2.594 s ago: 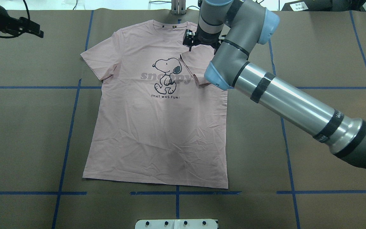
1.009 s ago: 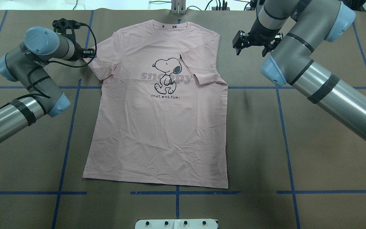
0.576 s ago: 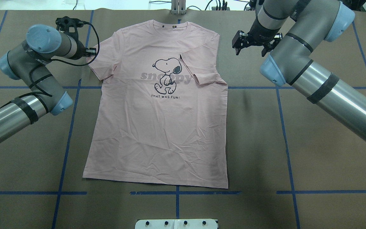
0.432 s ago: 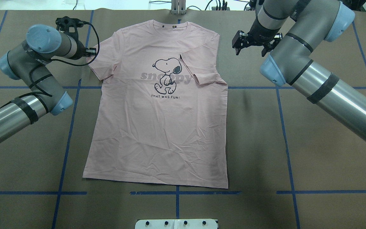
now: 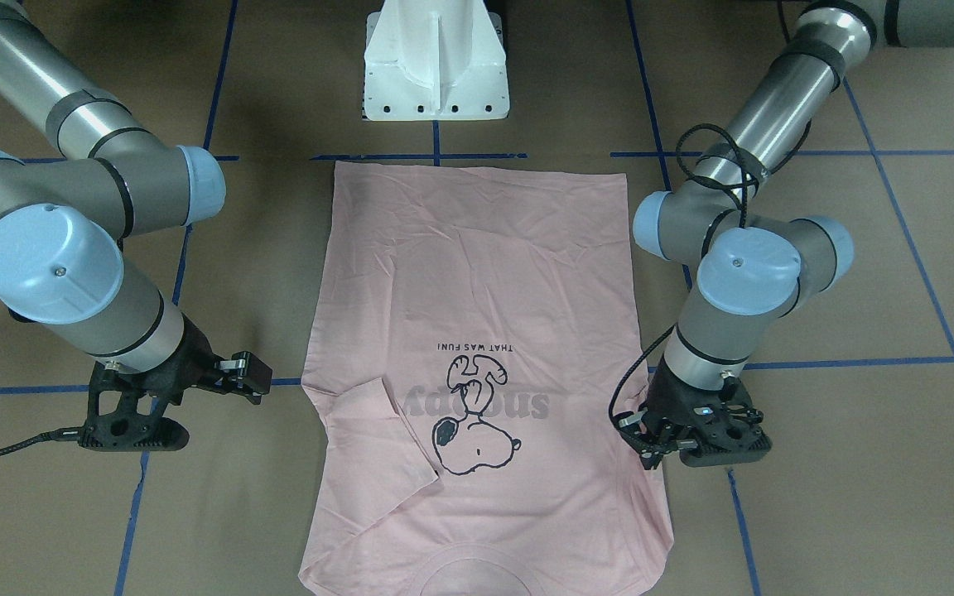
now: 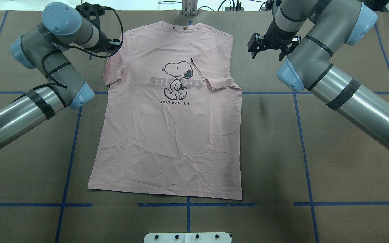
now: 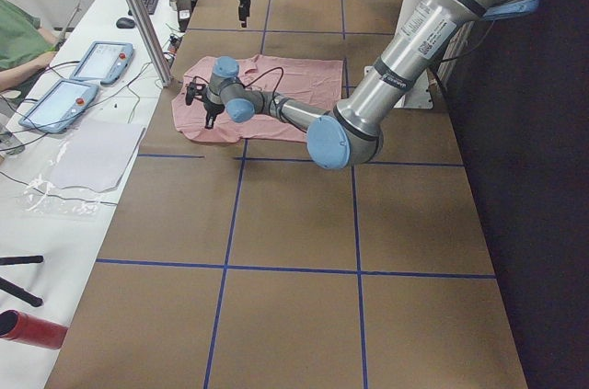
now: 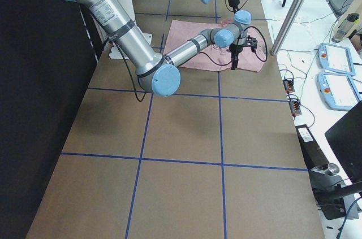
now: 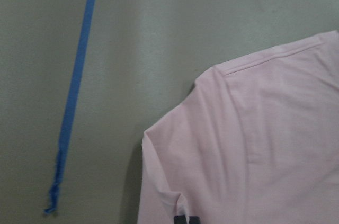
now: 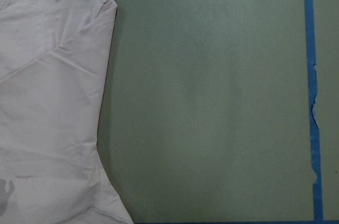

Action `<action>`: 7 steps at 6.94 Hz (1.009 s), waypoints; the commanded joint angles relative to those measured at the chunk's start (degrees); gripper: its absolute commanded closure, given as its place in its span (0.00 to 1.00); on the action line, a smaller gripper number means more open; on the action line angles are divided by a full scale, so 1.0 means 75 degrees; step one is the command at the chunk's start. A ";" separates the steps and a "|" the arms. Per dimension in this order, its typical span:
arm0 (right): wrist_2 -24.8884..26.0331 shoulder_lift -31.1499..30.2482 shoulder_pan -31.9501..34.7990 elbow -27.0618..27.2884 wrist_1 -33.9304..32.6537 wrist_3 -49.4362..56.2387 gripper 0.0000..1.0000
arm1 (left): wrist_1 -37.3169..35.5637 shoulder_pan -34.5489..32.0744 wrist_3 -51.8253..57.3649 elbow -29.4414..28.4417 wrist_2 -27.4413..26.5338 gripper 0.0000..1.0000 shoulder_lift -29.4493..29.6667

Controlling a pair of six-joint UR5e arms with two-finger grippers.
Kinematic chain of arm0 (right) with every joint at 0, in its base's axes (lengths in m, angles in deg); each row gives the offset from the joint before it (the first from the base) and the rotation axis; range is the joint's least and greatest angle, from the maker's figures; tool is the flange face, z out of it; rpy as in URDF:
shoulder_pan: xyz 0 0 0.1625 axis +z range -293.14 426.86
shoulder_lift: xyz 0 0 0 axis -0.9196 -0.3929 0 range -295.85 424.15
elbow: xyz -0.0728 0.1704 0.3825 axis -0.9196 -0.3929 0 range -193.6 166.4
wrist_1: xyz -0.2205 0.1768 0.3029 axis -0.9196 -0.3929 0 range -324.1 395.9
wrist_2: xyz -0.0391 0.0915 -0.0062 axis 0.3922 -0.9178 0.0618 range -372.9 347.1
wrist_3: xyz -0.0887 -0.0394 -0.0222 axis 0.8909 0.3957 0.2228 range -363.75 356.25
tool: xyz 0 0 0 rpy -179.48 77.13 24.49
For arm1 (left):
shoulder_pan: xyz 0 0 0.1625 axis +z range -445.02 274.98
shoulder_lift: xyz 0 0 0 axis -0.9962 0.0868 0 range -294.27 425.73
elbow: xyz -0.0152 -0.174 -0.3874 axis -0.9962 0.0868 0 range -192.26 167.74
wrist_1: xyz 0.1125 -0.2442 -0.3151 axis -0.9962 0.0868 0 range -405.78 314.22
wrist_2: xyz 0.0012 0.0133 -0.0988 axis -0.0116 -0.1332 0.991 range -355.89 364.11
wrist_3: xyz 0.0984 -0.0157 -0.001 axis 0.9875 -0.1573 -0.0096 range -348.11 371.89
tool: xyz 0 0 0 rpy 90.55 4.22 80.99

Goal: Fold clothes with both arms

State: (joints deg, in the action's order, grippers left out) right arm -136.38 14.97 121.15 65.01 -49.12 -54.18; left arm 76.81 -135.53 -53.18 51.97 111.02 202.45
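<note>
The pale pink T-shirt [image 6: 167, 141] lies flat and face up, with its collar at the far edge. Its right sleeve [image 6: 214, 72] is folded in over the chest beside the dog drawing [image 6: 177, 79]. My left gripper [image 6: 112, 45] sits at the left sleeve, which is drawn in toward the body, and looks shut on its edge. In the front view the same gripper [image 5: 647, 445] touches the shirt's [image 5: 477, 273] side. My right gripper [image 6: 265, 54] hangs open over bare table right of the shoulder, holding nothing. The left wrist view shows the sleeve [image 9: 254, 150] and bare table.
Brown paper with blue tape lines [image 6: 76, 135] covers the table. The white pedestal base [image 5: 436, 66] stands at the robot's edge. A side table in the left view carries tablets [image 7: 101, 62], with a person's sleeve [image 7: 18, 40] beside them.
My left arm came in to the sleeve, then shifted right and farther away, and the left sleeve came inward with it. The right arm left the folded right sleeve and holds still.
</note>
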 commanded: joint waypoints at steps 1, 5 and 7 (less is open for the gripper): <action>0.0000 -0.0017 -0.0007 0.0008 0.0004 -0.0002 0.00 | -0.0046 0.0507 -0.1058 -0.0649 -0.0040 1.00 0.0904; 0.0012 -0.0028 -0.0066 0.0008 0.0004 0.0009 0.00 | 0.0868 0.0910 -0.1261 -0.0654 -0.0592 0.00 0.0860; 0.0000 -0.0156 -0.0240 0.0461 0.0004 -0.0362 0.00 | 0.0346 0.0898 -0.1226 0.0394 -0.0057 0.00 0.0430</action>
State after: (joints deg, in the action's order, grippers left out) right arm -136.32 14.47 120.27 66.10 -49.08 -54.92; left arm 81.68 -128.82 -62.48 50.42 107.96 207.81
